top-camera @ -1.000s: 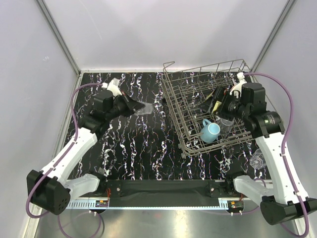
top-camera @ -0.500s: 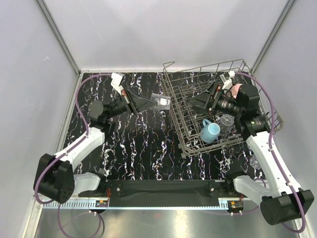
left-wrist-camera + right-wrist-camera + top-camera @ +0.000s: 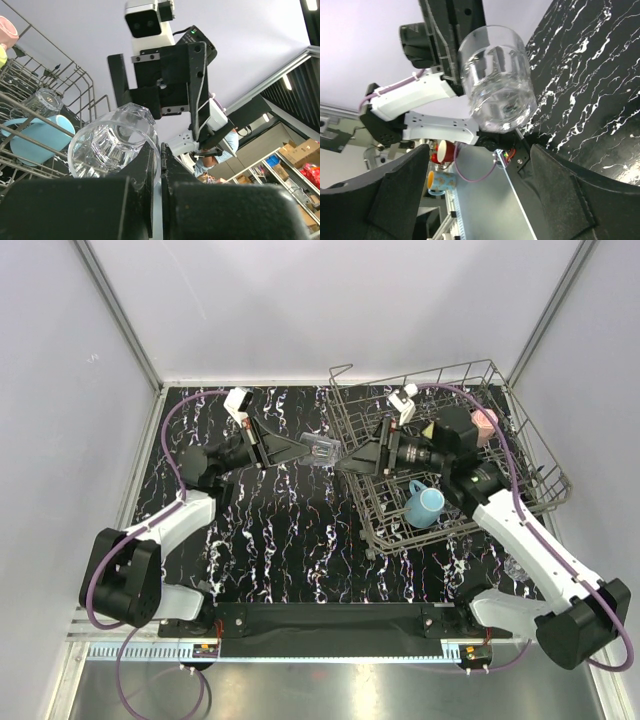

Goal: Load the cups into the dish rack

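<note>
My left gripper [image 3: 310, 448] is shut on the rim of a clear glass [image 3: 324, 448], held in the air just left of the dish rack [image 3: 350, 430]. In the left wrist view one finger is inside the glass [image 3: 112, 142] and one outside. My right gripper [image 3: 352, 461] is open and points at it. In the right wrist view the glass [image 3: 497, 75] hangs just beyond the spread fingers [image 3: 395, 195]. In the grey wire rack lie a light blue mug [image 3: 426, 505], a pink cup [image 3: 485, 421] and another clear glass [image 3: 42, 102].
One more clear glass [image 3: 518, 565] stands on the black marbled table [image 3: 290, 530], in front of the rack's right part and partly under my right arm. Grey walls close in the table on three sides. The rack sits tilted at the back right.
The left arm has carried the glass rightward toward the rack. The right arm has swung left out of the rack and now faces the glass, jaws closing slightly.
</note>
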`<action>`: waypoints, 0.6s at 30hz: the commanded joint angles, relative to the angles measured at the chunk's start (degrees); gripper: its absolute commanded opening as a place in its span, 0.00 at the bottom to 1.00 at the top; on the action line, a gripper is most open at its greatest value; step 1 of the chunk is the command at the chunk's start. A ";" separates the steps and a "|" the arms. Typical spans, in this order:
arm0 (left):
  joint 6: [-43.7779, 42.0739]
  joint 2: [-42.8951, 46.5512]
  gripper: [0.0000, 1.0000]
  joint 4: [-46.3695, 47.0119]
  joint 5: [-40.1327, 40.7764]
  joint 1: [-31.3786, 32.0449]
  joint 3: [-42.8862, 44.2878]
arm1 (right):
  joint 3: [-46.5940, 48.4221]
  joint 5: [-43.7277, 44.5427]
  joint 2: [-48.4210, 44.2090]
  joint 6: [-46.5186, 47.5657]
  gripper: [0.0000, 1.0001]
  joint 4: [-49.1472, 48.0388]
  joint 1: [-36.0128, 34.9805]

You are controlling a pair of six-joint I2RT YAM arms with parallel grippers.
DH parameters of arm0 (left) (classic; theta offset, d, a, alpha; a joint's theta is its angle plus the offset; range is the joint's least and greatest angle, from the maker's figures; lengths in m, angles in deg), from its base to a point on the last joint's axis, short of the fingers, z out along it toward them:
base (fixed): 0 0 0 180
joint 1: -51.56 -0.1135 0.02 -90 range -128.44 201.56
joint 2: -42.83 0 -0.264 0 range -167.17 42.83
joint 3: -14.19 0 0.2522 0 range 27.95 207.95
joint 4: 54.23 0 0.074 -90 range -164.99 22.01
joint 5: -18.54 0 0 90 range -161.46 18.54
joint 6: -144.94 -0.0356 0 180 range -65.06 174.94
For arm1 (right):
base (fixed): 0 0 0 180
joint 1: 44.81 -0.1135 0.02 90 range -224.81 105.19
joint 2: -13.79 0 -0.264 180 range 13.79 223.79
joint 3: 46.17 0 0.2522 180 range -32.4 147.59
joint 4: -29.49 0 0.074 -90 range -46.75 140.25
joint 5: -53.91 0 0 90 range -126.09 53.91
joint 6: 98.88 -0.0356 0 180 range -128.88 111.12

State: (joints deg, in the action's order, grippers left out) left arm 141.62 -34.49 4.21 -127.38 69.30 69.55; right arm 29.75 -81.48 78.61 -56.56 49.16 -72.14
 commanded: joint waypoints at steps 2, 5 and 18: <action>2.01 0.51 0.00 23.24 -0.68 -0.25 0.06 | 2.45 5.04 0.75 3.64 0.83 -3.80 -3.16; 3.50 -0.81 0.00 23.24 0.80 -0.77 -0.73 | 0.70 6.62 0.49 2.07 0.79 -10.19 -3.87; 5.52 -1.69 0.00 23.33 1.78 -3.23 -1.52 | -8.17 19.54 -1.97 -0.22 0.80 -23.30 -6.50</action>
State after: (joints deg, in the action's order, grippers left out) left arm 146.49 -36.78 5.48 -127.07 66.67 68.22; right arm 23.30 -67.01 78.85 -56.51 34.02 -77.56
